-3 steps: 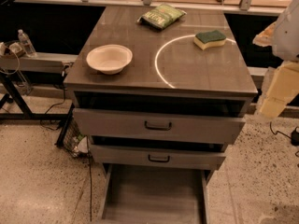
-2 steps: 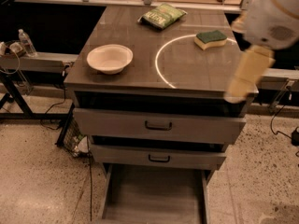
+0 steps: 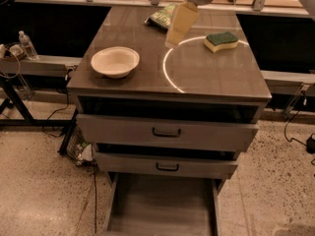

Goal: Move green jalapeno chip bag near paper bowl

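Gripper (image 3: 175, 33) hangs over the tabletop (image 3: 221, 80) toward its 12 o'clock edge, and we cannot tell if it is parted or closed; nothing visibly in it. Green jalapeno chip bag (image 3: 160, 17) lies just at its 10 o'clock, partly hidden behind it, on the far edge; paper bowl (image 3: 114, 61) sits upright at the gripper's 8 o'clock, well apart from the bag. We see 1 sponge (image 3: 221, 41) at its 4 o'clock, and the bottom drawer (image 3: 162, 213) pulled out.
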Motion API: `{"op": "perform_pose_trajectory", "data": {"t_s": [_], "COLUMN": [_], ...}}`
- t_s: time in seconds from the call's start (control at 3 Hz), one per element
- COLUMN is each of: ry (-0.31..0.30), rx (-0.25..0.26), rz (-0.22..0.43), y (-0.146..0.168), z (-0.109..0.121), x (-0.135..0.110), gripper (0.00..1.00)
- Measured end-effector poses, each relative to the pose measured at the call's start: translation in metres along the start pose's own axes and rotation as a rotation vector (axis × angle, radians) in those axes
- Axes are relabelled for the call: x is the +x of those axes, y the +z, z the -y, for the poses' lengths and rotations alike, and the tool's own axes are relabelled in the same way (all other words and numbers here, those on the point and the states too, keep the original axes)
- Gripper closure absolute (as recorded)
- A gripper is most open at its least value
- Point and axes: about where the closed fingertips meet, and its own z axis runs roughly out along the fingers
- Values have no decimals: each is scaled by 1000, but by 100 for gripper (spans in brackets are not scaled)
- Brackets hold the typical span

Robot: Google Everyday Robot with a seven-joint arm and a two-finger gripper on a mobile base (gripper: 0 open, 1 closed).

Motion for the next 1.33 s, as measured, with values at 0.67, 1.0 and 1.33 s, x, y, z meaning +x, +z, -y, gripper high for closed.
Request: {"op": "perform_pose_trajectory", "data": {"t_s": [0.67,1.0,1.33], "ry": [97,221,348], "rx": [24,48,102], "rz": [61,125,184], "y": [44,98,150], "z": [21,56,98], "x": [-14,-26,-34], "gripper": [0,0,0]}}
